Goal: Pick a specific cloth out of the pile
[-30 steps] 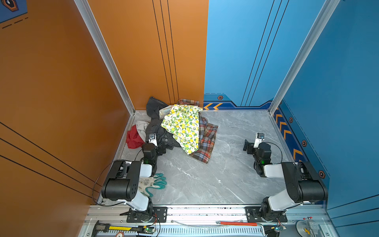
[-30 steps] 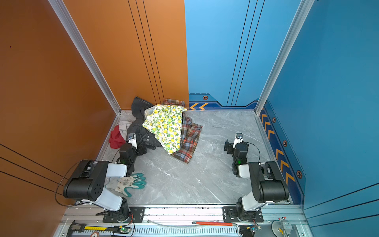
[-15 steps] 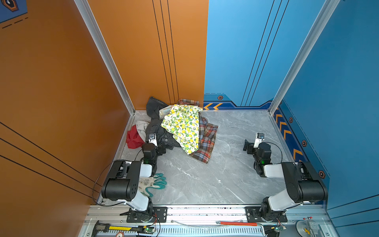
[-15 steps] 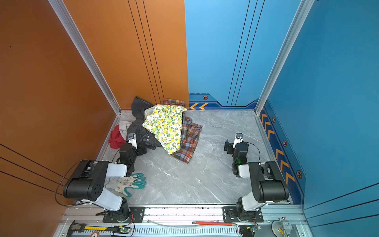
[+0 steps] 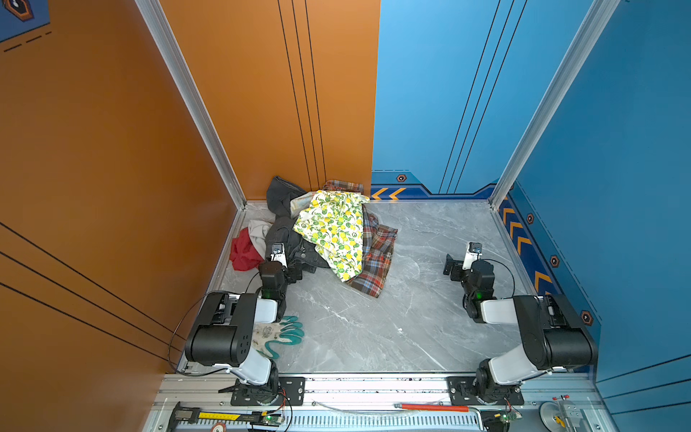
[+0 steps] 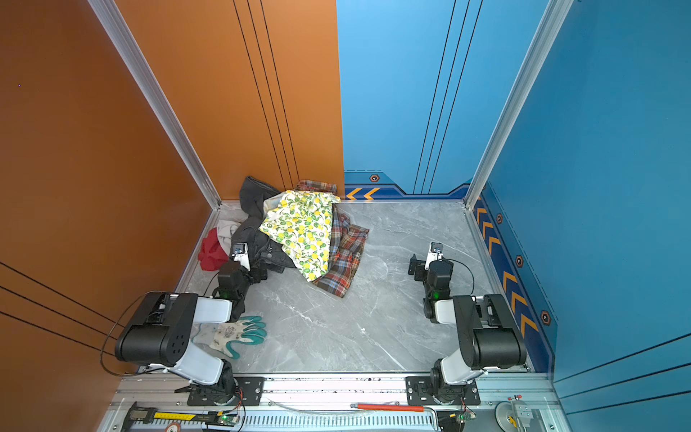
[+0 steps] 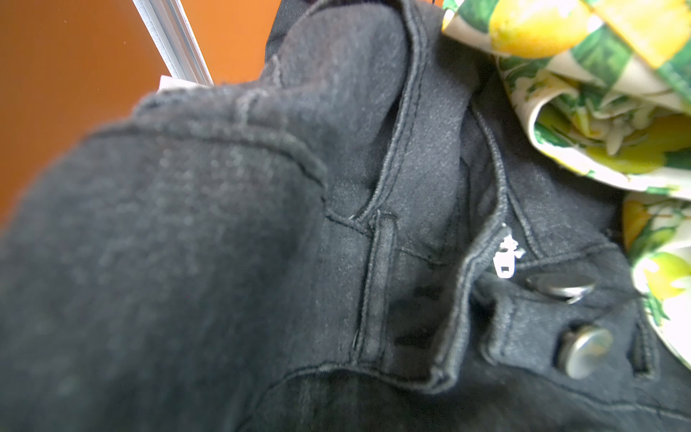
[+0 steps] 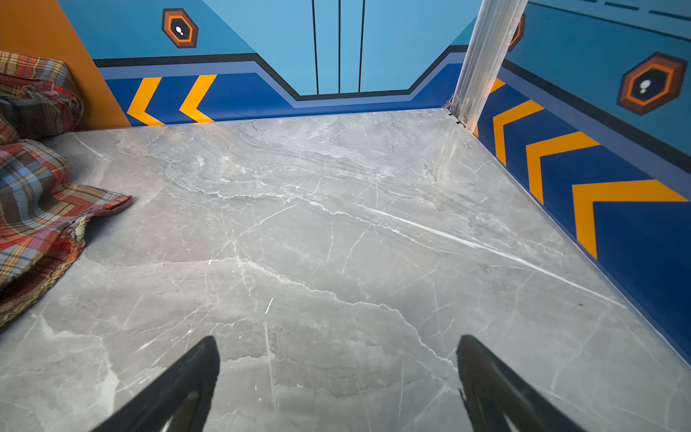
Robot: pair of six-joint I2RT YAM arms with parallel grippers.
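Beside the pile [image 5: 332, 232], left pincer [image 5: 296, 268] spread wide against dark jeans [image 7: 261, 224], right pincer [image 8: 336, 338] spread wide, empty.

Plaid cloth [image 5: 375, 258] approx half hidden under lemon cloth [image 5: 332, 232].

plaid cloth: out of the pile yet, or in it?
In the pile. The plaid cloth lies partly under the lemon-print cloth, with only one edge spread on the table.
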